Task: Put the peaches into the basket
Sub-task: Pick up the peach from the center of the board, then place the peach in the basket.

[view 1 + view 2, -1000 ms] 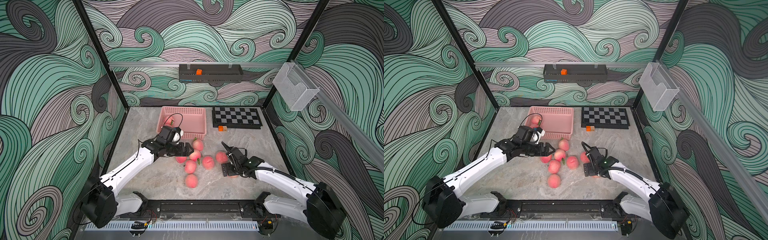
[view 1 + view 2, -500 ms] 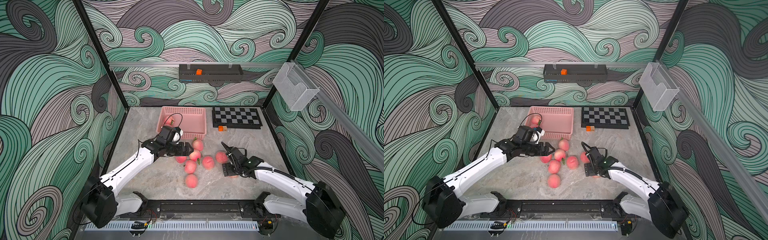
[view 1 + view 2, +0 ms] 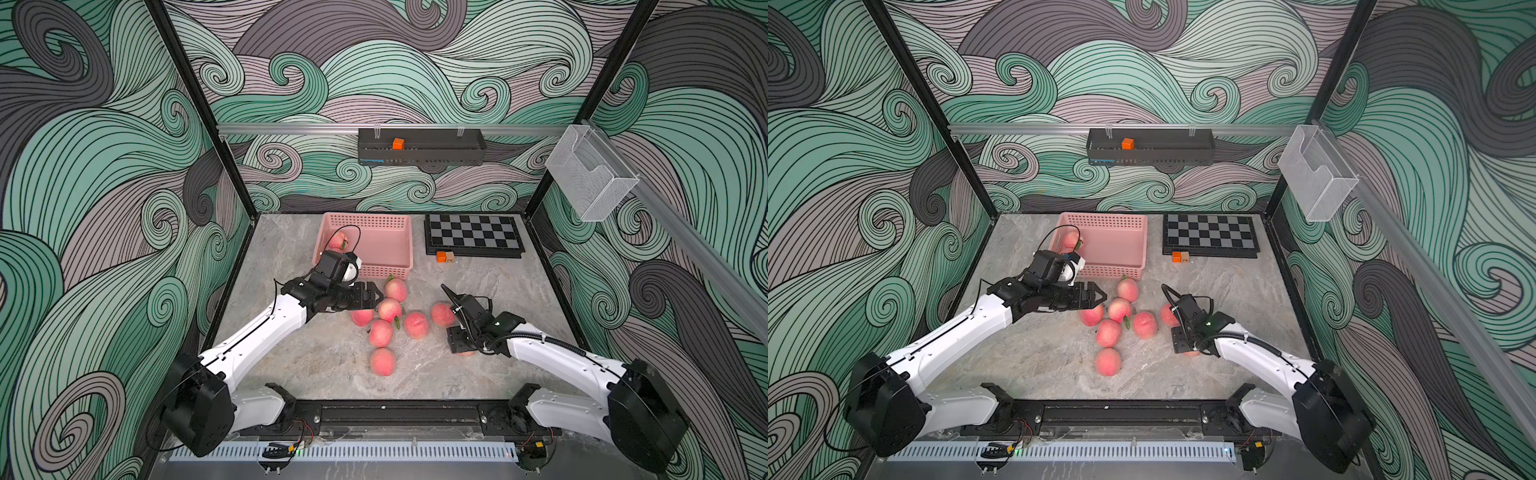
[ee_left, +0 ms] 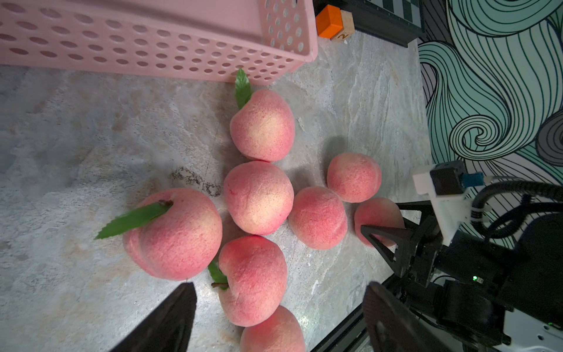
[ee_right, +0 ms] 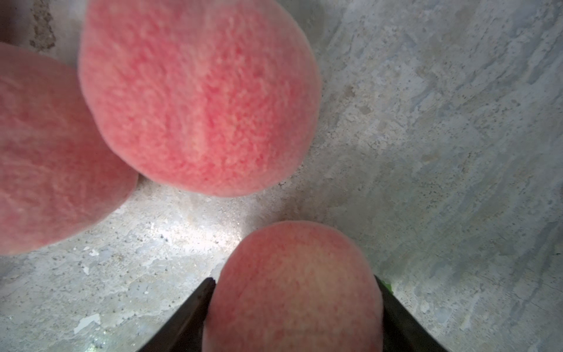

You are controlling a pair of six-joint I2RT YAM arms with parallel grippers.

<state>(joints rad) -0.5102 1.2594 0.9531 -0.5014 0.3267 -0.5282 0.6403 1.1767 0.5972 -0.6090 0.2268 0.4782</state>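
Observation:
Several pink-red peaches lie clustered mid-table, just in front of the pink basket. One peach lies inside the basket at its left end. My left gripper hovers open at the cluster's left edge. A leafed peach lies below and between its fingers, ungripped. My right gripper is shut on a peach at the right front. That peach is mostly hidden under the gripper in both top views.
A black-and-grey chessboard lies right of the basket, with an orange cube and a wooden cube in front of it. A black tray hangs on the rear wall and a clear holder on the right rail.
My right gripper's jaws have closed onto the peach beneath them. The left arm has stayed nearly still over the cluster.

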